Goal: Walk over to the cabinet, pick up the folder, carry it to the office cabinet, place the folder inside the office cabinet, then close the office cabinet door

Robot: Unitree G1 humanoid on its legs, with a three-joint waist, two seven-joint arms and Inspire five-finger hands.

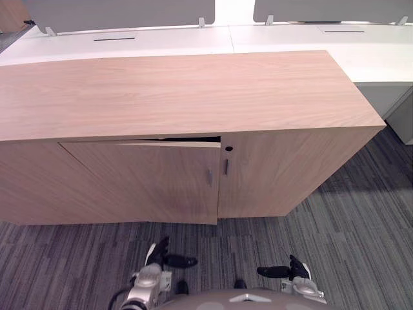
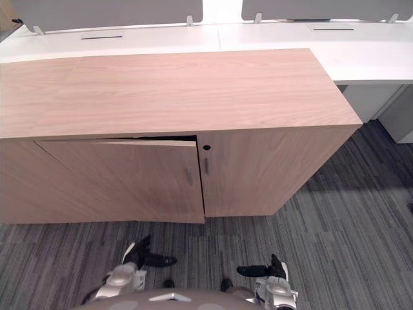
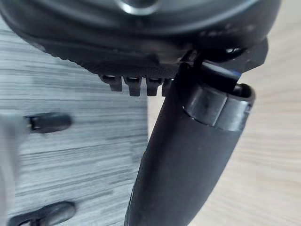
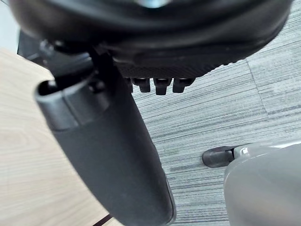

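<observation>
- Left eye view took in a grey striped carpet point(image 1: 361, 213) that ran across the floor in front of everything else.
- A long, low wooden cabinet point(image 1: 181, 90) stood on it, its flat top bare.
- White desks point(image 1: 290, 39) stood right behind the cabinet, with grey screens point(image 1: 116, 13) fixed along their far edge.
- The cabinet's left door point(image 1: 148, 181) hung slightly ajar and stood out from the front, with a thin dark gap along its top edge. Whether the folder lay behind it could not be told.
- The right door point(image 1: 271, 168) sat shut, flush with the front.
- The left hand point(image 1: 164, 257) hung low over the carpet near the ajar door, fingers relaxed and apart, thumb out, holding nothing.
- The right hand point(image 1: 293, 268) hung level with it, well apart from it, equally slack and empty.
- Two slim metal handles point(image 1: 209, 177) sat just beside each other where the doors met.
- A small dark keyhole point(image 1: 228, 148) sat just above the right door's handle.
</observation>
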